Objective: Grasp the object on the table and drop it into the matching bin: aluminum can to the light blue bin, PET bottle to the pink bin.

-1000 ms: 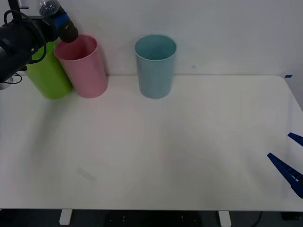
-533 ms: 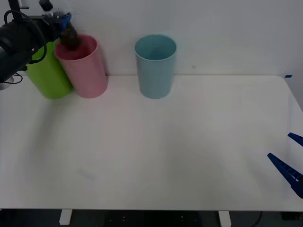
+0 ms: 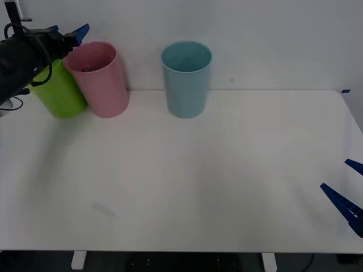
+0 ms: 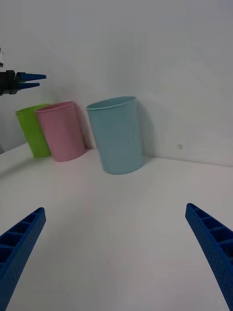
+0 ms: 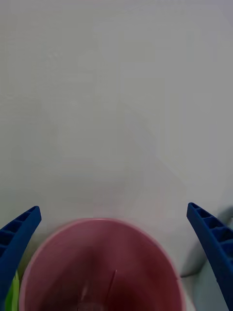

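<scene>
My left gripper (image 3: 67, 31) hangs open over the back rim of the pink bin (image 3: 101, 85), nothing between its fingers. A small dark bit of the PET bottle (image 3: 86, 69) shows low inside that bin; the rest is hidden by the wall. In the left wrist view the pink bin (image 5: 97, 262) opens straight below the spread gripper (image 5: 114, 214). The light blue bin (image 3: 186, 79) stands to the right of the pink one, apart from it. My right gripper (image 3: 334, 174) rests open near the right edge of the table (image 3: 198, 170), far from the bins.
A lime green bin (image 3: 57, 93) stands against the pink bin's left side, under my left arm. A white wall rises directly behind all three bins. The right wrist view shows the bins in a row with the light blue bin (image 4: 116, 136) nearest.
The left gripper has let go of the bottle above the pink bin. The bottle has dropped past the rim into the bin, and the fingers now stand apart.
</scene>
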Robot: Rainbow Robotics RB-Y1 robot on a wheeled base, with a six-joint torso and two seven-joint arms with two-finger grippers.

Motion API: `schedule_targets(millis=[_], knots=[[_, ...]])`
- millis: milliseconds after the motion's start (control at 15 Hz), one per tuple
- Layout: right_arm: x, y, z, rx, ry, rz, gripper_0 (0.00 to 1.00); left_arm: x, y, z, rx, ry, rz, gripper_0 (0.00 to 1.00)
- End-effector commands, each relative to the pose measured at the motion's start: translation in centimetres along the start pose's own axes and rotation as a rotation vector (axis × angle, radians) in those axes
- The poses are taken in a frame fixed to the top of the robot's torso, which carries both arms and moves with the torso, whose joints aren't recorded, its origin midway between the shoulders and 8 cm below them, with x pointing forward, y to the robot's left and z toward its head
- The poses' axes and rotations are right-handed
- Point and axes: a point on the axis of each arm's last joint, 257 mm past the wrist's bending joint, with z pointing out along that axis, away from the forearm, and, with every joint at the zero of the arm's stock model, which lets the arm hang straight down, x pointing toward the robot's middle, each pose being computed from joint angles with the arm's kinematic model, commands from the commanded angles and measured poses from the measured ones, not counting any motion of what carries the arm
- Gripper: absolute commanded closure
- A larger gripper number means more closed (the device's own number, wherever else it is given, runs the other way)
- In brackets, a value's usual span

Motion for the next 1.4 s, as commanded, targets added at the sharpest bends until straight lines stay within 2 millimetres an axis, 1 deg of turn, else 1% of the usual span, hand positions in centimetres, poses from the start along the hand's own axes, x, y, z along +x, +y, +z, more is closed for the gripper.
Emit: schedule_targets(millis=[67,200,467,933,1067,1200,1267,1400], knots=[[0.0,0.0,0.0,0.000,0.000,0.000,0.00,0.8,-0.5,-1.4,0.026,0.000,-0.018,0.00],[0.0,0.0,0.0,0.000,0.000,0.000,0.00,1.0,-0.4,-2.6,0.038,-0.011,-0.032,0.00],[0.0,0.0,0.0,0.000,0.000,0.000,0.00,1.8,-0.4,-5.9,0.061,-0.040,-0.069,0.00],[0.0,0.0,0.0,0.000,0.000,0.000,0.00,3.3,-0.7,-14.5,0.128,-0.058,-0.083,0.00],[0.0,0.0,0.0,0.000,0.000,0.000,0.00,3.4,-0.6,-16.9,0.126,-0.062,-0.068,0.00],[0.0,0.0,0.0,0.000,0.000,0.000,0.00,3.9,-0.2,-19.0,0.129,-0.050,-0.043,0.00],[0.0,0.0,0.0,0.000,0.000,0.000,0.00,4.3,0.3,-20.5,0.131,-0.036,-0.025,0.00],[0.0,0.0,0.0,0.000,0.000,0.000,0.00,4.5,1.0,-22.7,0.139,-0.021,0.002,0.00]])
